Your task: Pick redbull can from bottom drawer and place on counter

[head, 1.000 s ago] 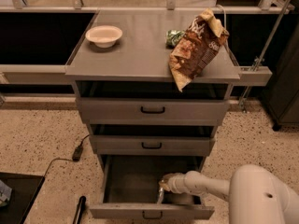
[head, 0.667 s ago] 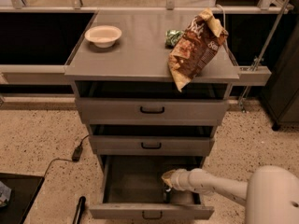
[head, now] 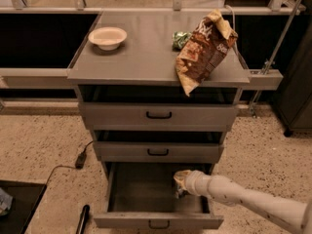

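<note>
Cream gripper [head: 180,183] — right rear of deep grey metal bottom drawer [head: 141,195], at slim silver redbull can [head: 178,194]; hold: cannot tell. Lift vertically.

Lab-like room: metal drawer cabinet [head: 117,116], speckled floor [head: 44,145], claw [head: 179,181] in bottom drawer [head: 139,194]

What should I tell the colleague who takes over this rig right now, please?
Gripper: inside the open bottom drawer, towards its right side; cannot tell whether it holds the can.
Can: seemingly the dark shape right under the gripper, in the drawer, mostly hidden.
Counter: carries a bowl, a green wrapper and a chip bag hanging over the front edge; no can on it.
Done: drawer is open.
Left: get the can out, set it on the counter.
</note>
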### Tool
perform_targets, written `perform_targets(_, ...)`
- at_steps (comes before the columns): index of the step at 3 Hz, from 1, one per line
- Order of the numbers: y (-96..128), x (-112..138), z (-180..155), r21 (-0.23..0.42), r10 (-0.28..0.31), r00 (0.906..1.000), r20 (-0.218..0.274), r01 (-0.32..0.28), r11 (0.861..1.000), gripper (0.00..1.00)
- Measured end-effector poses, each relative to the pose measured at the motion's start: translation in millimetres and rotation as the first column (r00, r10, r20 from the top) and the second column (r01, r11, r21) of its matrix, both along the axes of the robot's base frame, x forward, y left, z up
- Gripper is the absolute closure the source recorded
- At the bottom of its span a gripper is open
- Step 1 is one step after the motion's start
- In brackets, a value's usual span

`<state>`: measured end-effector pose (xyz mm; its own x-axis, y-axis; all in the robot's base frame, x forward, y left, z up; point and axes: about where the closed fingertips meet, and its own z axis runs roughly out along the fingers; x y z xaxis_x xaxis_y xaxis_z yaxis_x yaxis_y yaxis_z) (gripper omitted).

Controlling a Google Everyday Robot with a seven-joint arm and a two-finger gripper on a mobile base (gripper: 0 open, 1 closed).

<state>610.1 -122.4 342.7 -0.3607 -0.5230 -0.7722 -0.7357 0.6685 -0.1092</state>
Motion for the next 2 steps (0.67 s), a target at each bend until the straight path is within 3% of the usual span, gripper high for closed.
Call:
perform_targets(1,-3.7,-12.6,41.2,0.011,0.014,0.9977,0.066,-0.015,1.0,1.0)
perform_targets(2,-10.6,-24.9,99.2,0.043,0.018,0.9876,0.156,-0.025,0.999,1.0)
